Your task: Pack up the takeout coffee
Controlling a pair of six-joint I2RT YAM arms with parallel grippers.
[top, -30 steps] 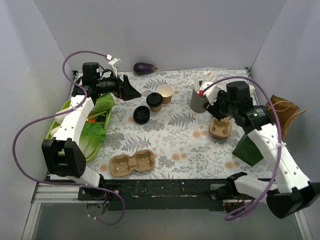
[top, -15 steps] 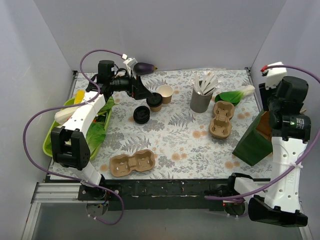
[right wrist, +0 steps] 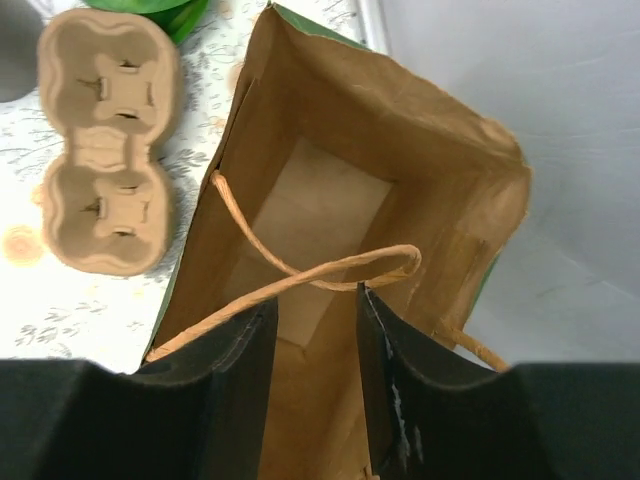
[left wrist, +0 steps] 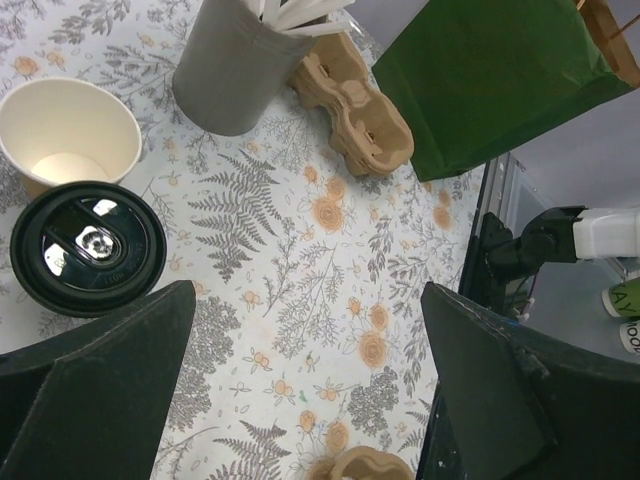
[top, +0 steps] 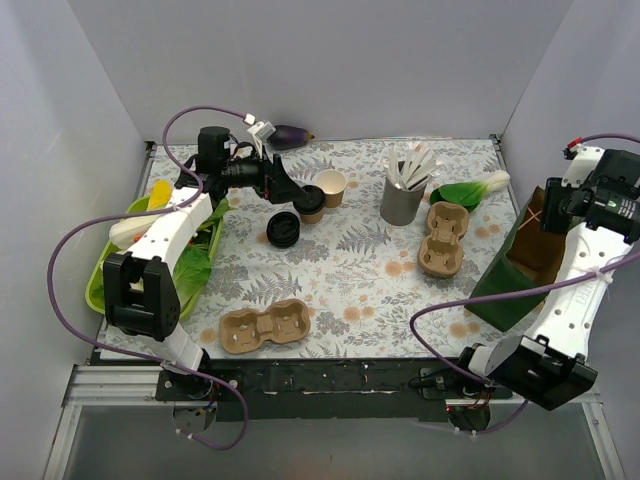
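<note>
The takeout coffee [top: 310,200], a tan cup with a black lid, stands at the back left of the mat, beside a lidless tan cup [top: 332,185]. My left gripper [top: 285,186] is open and empty, just left of it. In the left wrist view the lid [left wrist: 88,247] sits by the left finger [left wrist: 100,390], with the gripper [left wrist: 310,380] spread wide over bare mat. The green bag [top: 505,285] stands open at the right. My right gripper [top: 572,205] hovers over it. In the right wrist view it [right wrist: 315,300] is open above the brown inside [right wrist: 320,200], and a rope handle [right wrist: 330,270] crosses at the fingertips.
A stack of black lids [top: 283,230] lies near the coffee. A grey holder of stirrers [top: 402,200], two joined pulp carriers [top: 443,240] and a bok choy [top: 470,190] sit mid-right. Another carrier [top: 262,328] lies near the front. A green vegetable tray [top: 105,275] is left, an eggplant [top: 290,135] at the back.
My right arm swung from the pulp carriers to the right and now hangs over the bag, which stands open. My left gripper moved right, up to the lidded cup.
</note>
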